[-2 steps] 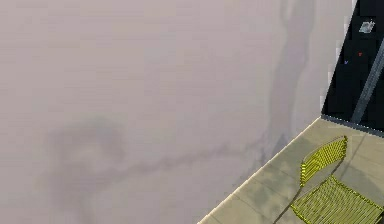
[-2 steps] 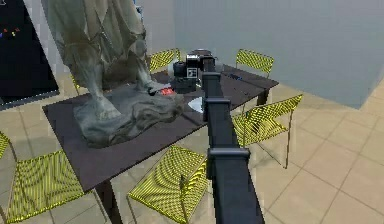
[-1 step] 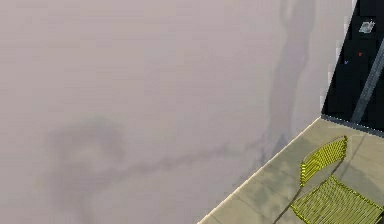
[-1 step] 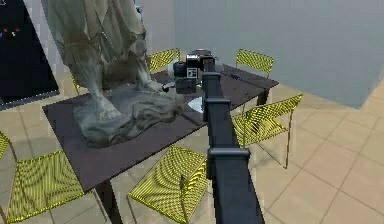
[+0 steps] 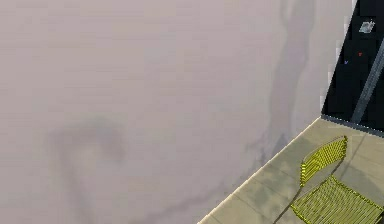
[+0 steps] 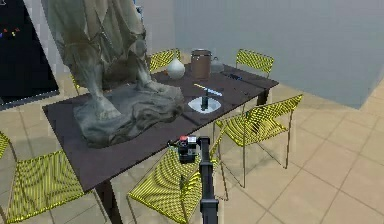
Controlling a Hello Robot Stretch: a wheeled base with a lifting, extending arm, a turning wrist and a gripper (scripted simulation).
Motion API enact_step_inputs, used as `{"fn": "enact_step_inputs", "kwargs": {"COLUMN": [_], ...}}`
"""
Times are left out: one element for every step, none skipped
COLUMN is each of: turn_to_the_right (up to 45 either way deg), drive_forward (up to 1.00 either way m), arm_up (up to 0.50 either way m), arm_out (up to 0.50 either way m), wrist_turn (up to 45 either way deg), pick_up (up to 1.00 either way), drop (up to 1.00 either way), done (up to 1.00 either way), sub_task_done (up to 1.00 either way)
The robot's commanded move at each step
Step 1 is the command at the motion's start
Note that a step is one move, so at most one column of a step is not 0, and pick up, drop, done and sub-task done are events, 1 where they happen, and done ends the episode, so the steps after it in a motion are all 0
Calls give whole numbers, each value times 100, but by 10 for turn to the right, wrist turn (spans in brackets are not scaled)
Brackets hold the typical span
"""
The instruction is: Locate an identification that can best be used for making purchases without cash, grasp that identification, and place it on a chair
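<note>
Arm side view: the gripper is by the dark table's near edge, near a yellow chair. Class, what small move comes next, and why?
Probably lower the gripper slightly toward the seat of the yellow chair: it sits at the near edge of the table, with that seat close by. Whether it holds anything cannot be told.

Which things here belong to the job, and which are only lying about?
For the job: hand; yellow chair near it; yellow chair by the wall; table, where the card may lie.
Lying about: statue; white vase; round pot; plate.
</note>
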Motion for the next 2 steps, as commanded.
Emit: {"fn": "enact_step_inputs", "kwargs": {"turn_to_the_right": [0,0], "drive_forward": [0,0], "arm_up": [-32,0], "arm_out": [0,0], "wrist_turn": [0,0], "pick_up": [0,0], "drop": [0,100], "done": [0,0], "sub_task_done": [0,0]}}
